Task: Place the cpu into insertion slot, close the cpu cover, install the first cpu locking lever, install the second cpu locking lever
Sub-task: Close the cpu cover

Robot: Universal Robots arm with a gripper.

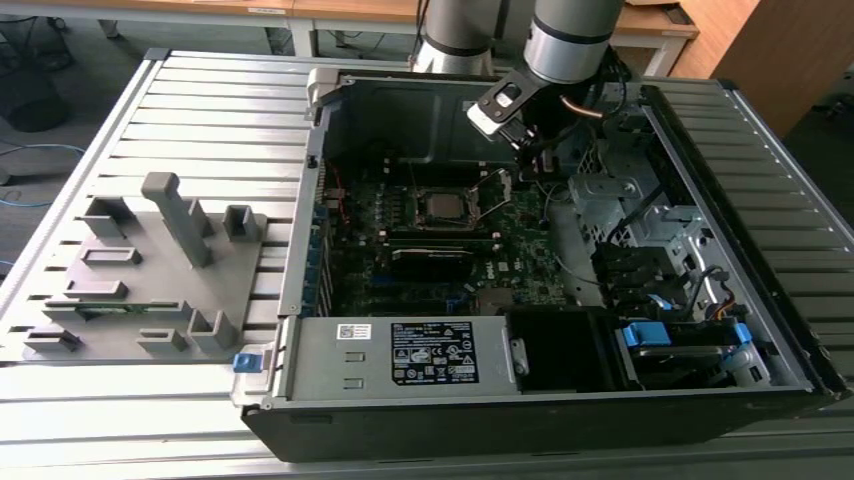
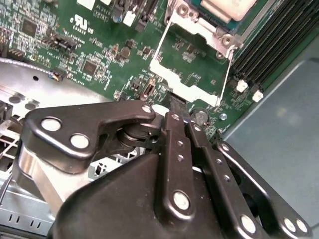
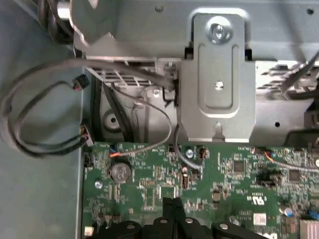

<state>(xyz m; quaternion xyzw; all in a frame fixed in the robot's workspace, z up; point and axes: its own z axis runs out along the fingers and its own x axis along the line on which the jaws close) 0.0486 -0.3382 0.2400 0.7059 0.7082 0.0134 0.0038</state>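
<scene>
The cpu lies grey side up in the insertion slot on the green board; its pale top also appears in the second wrist view. The cpu cover, a silvery frame with a square cut-out, is swung open away from the socket, and green board shows through it. A thin wire lever runs along one side of the cover. My gripper is shut with nothing between its fingers, its tip at the cover's free edge. In the exterior view the gripper hangs to the right of the socket.
Long black memory slots run beside the socket. A metal bracket, loose cables and a coin battery lie around the gripper. The labelled power supply sits at the case front. A grey fixture stands on the exterior view's left.
</scene>
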